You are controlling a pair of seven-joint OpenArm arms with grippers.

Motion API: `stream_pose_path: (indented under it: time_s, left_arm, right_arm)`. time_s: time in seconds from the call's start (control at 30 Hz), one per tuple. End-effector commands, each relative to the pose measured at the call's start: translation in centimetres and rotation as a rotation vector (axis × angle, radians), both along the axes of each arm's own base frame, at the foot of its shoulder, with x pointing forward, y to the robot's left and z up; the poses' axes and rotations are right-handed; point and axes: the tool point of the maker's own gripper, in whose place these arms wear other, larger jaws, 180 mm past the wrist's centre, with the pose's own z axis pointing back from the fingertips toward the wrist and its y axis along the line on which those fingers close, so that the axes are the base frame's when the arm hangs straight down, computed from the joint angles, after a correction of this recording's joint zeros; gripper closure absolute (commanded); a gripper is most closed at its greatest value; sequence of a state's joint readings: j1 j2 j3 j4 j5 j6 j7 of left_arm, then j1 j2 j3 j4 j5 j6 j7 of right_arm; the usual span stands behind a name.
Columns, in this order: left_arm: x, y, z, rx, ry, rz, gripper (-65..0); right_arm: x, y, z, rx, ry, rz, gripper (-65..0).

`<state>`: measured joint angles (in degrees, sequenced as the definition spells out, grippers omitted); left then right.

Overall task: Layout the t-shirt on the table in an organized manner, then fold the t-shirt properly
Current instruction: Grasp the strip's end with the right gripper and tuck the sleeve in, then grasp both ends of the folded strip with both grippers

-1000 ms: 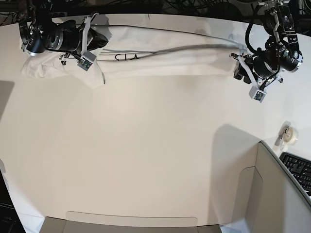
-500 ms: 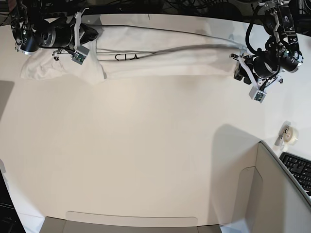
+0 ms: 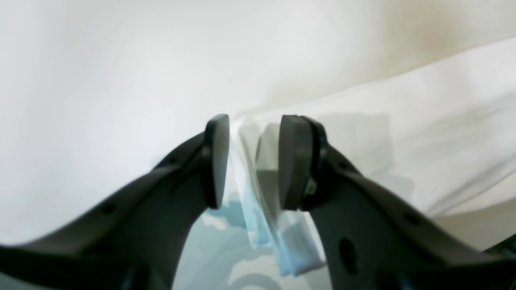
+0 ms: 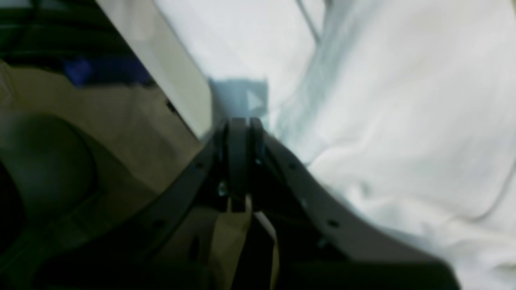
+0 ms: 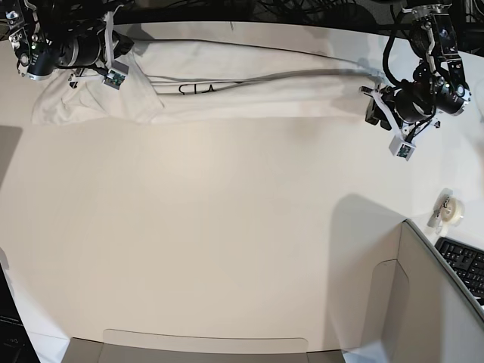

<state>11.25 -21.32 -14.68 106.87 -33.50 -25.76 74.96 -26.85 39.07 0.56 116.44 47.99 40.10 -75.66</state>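
Observation:
The white t-shirt [image 5: 249, 94] lies stretched in a long, narrow band along the far side of the table [image 5: 227, 242], with a strip of dark print showing near its middle. At the band's left end in the base view, my right gripper [image 5: 123, 45] is by the table's far edge. In the right wrist view this gripper [image 4: 240, 125] is shut, with the cloth [image 4: 403, 121] running up to its tips. My left gripper [image 5: 373, 102] is over the other end. Its fingers [image 3: 217, 161] stand partly apart above a bunched fold of the shirt [image 3: 423, 133].
A tape roll [image 5: 448, 208] lies near the table's right edge. A grey partition [image 5: 423, 302] and a black keyboard [image 5: 463, 265] fill the near right corner. Dark cables run behind the far edge. The right wrist view shows the table's edge [image 4: 169, 72] close to the fingers.
My right gripper has moved back and to the left in the base view, dragging the shirt's left end toward the far edge. The left arm has barely moved.

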Motion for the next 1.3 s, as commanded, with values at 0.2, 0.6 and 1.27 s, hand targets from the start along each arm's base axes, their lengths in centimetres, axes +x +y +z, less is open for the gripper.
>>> stream_pose_path:
  time_s: [0.2,0.6,1.27]
  left_arm:
    - [0.9,0.2,1.1,0.006,-0.045,-0.007,-20.8]
    - [2.5,0.6,2.4,0.014,-0.090,0.002,-21.1]
    - [-0.5,8.8,0.4,-0.468,-0.024,0.423,-31.6]
  right_arm:
    - [0.8,0.8,0.6,0.038,-0.035,-0.020,0.0]
    - [2.6,2.1,1.2,0.085,-0.088,-0.045,-31.8]
    - [11.4,12.4,7.1,0.463,-0.342,-0.165,-34.3]
